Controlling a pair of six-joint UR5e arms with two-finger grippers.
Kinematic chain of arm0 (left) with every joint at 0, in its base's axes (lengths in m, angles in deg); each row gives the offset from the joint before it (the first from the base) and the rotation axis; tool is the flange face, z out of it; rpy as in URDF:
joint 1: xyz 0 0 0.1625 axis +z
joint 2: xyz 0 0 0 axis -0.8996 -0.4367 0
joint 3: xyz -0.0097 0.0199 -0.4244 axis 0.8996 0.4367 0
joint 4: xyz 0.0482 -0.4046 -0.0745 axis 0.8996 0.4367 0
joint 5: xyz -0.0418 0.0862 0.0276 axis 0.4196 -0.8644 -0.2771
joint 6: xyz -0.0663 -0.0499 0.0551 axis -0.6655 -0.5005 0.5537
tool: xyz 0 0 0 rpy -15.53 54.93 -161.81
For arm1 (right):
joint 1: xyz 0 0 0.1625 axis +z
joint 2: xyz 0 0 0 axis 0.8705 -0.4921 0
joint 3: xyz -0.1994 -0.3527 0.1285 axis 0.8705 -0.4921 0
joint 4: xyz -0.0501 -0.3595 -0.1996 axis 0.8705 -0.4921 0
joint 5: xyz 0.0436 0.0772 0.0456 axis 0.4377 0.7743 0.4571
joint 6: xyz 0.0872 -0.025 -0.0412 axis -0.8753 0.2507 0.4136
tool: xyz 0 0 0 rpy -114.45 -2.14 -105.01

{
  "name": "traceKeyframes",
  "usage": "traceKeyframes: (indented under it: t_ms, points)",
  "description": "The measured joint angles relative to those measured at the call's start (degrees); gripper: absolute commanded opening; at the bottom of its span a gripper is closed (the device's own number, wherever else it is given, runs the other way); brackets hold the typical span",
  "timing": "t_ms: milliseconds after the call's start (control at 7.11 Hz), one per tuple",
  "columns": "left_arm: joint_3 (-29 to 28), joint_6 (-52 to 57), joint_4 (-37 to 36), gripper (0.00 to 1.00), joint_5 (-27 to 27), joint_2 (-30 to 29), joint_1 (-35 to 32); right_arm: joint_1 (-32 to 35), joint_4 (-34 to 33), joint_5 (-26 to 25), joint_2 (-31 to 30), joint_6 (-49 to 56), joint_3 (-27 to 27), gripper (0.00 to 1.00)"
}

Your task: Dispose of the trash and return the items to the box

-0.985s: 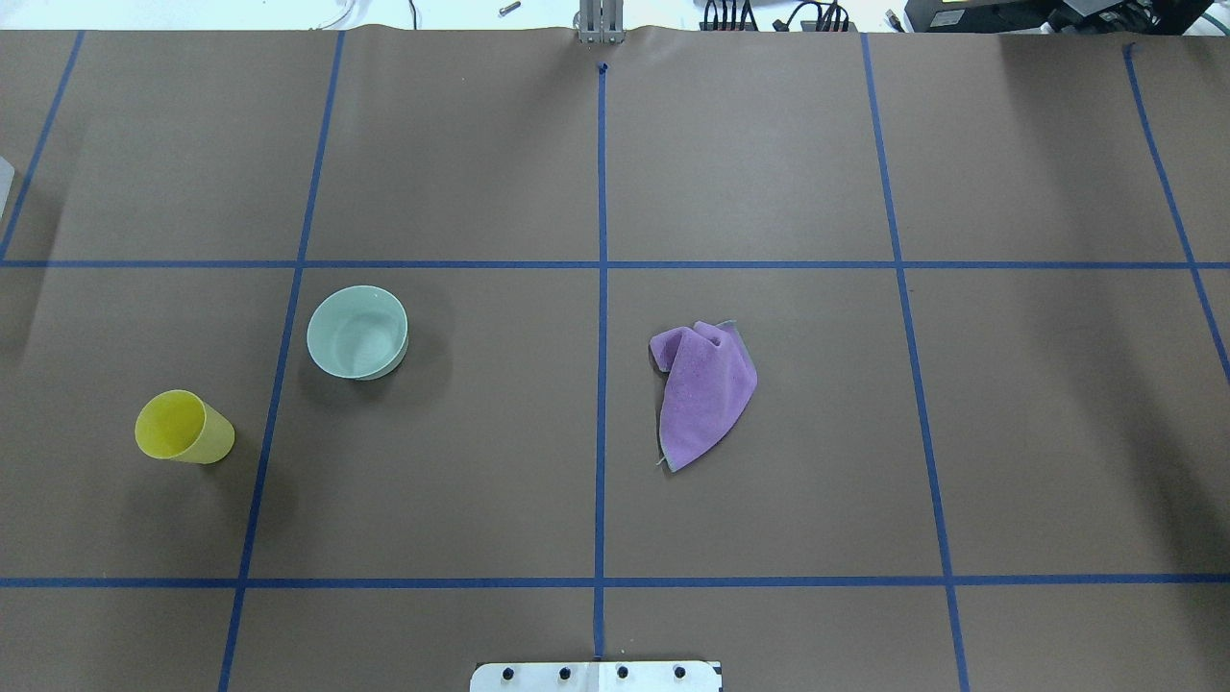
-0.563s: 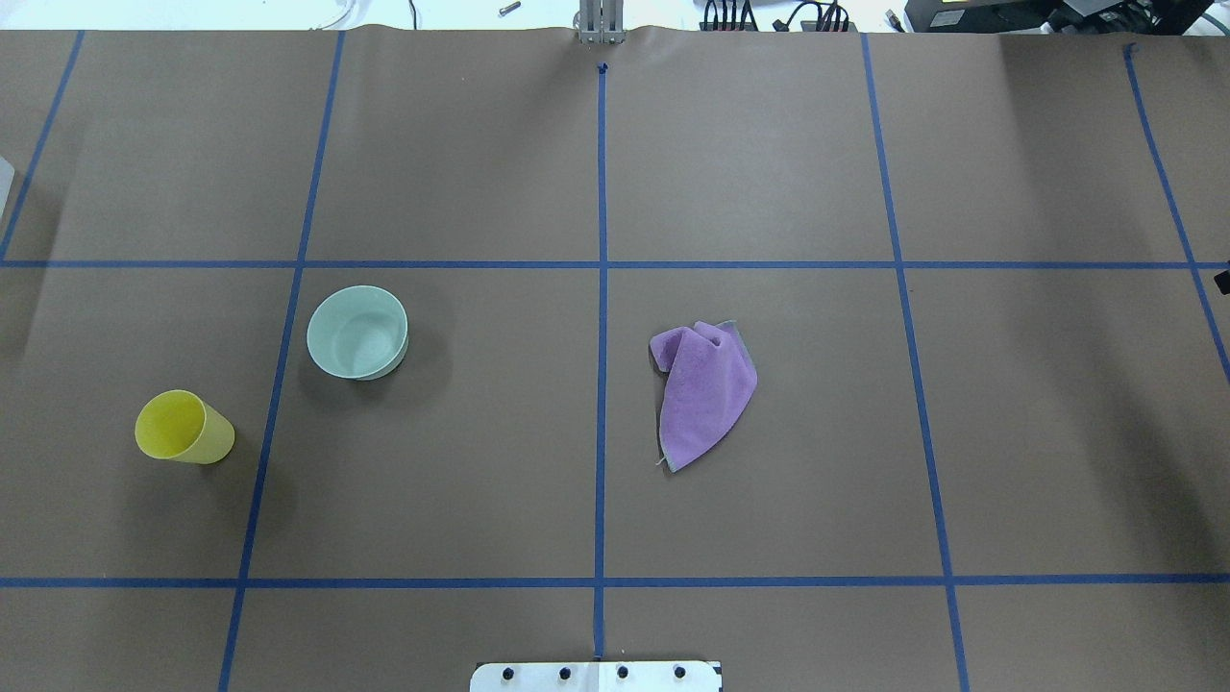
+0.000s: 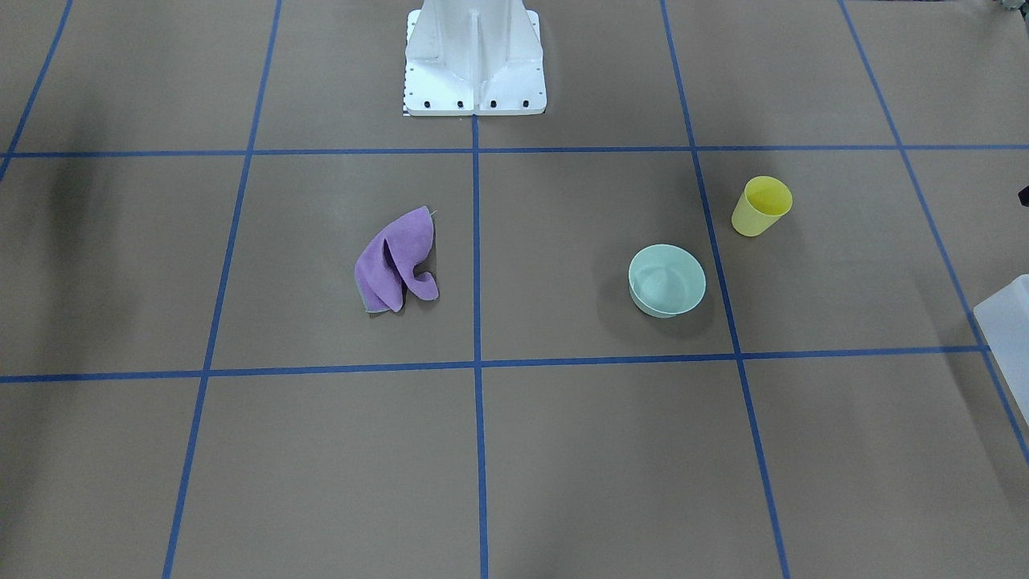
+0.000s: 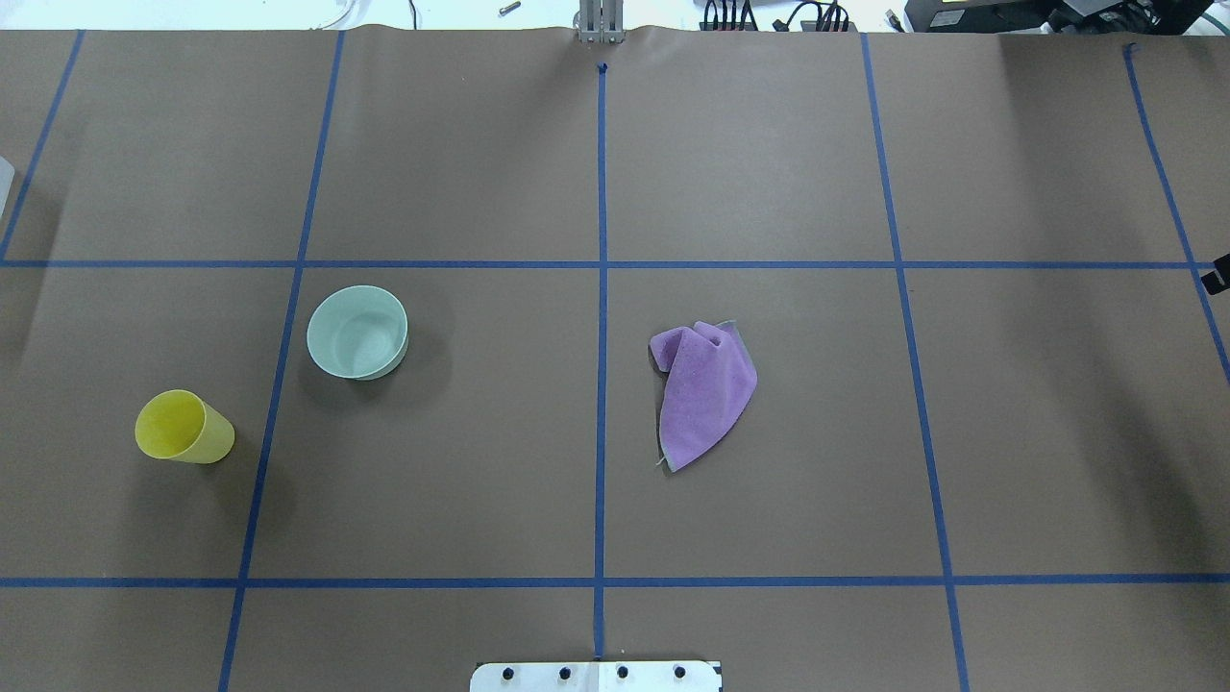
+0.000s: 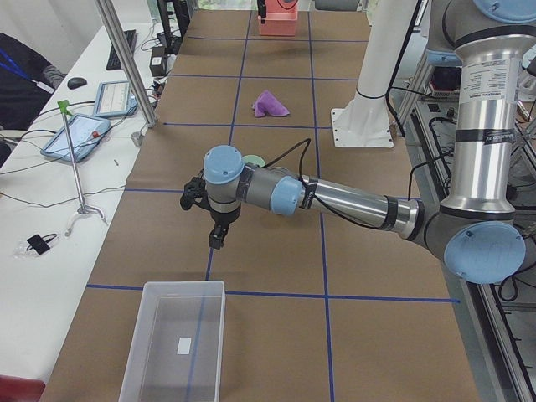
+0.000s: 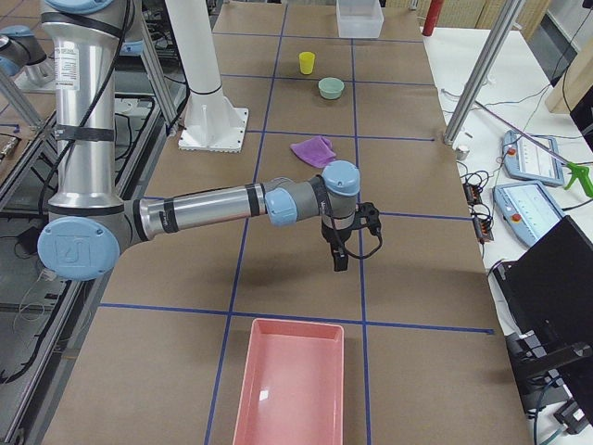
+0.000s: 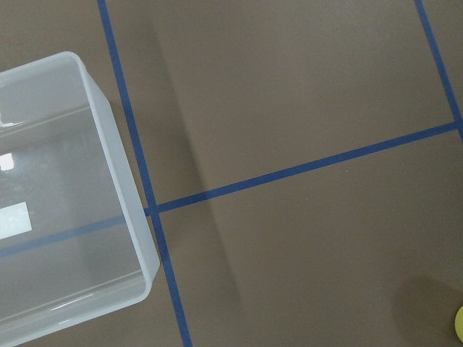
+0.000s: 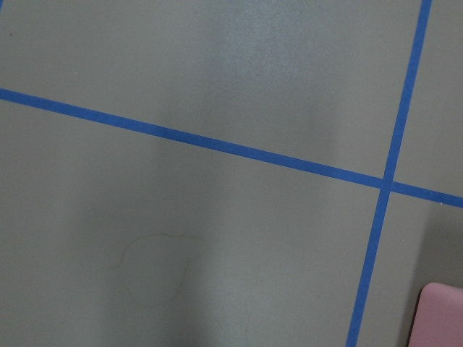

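The white pedestal (image 3: 474, 56) stands bolted at the robot's edge of the brown counter (image 4: 480, 173), which is ruled into squares with blue tape (image 4: 602, 288). Straight out from the pedestal and a little to its right lies a crumpled purple cloth (image 4: 704, 394). Out from the pedestal on its left sits a pale green bowl (image 4: 357, 332), mouth up, and farther left of the pedestal, nearer the robot's edge than the bowl and apart from it, a yellow cup (image 4: 183, 428) stands upright. The box (image 5: 173, 339) rests far to the pedestal's left, at that end of the counter, open side up, with a small white label on its floor and a tape line showing through its frosted wall. Far to the pedestal's right, at the opposite end, lies a pink tray (image 6: 292, 371). The left pincer (image 5: 215, 243) hangs fingers-down over the counter on the pedestal's left, between the bowl and the box and short of the box's rim; whether its jaws are apart or together I cannot tell. The right pincer (image 6: 338, 261) hangs likewise on the pedestal's right, between the cloth and the tray, its jaw state just as unreadable. Neither touches any object.
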Motion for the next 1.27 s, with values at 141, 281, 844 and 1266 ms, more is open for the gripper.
traceKeyframes:
  t_ms: [141,281,844,1266]
  points:
    - [0.99,-4.08,0.27,0.99,-0.16,0.47,2.70,-0.26,0.02,0.00,0.02,-0.38,-0.02,1.00]
    - [3.45,-8.72,0.48,0.99,-0.47,1.50,6.03,-0.47,0.03,0.00,0.02,-0.59,-0.02,1.00]
    - [10.19,-27.45,7.73,0.98,-4.63,5.69,22.04,-0.78,0.03,-0.04,0.02,-0.84,-0.09,1.00]
    - [10.05,-33.53,13.25,0.93,-8.25,7.13,30.10,-0.86,0.01,0.05,0.02,-1.33,-0.23,1.00]
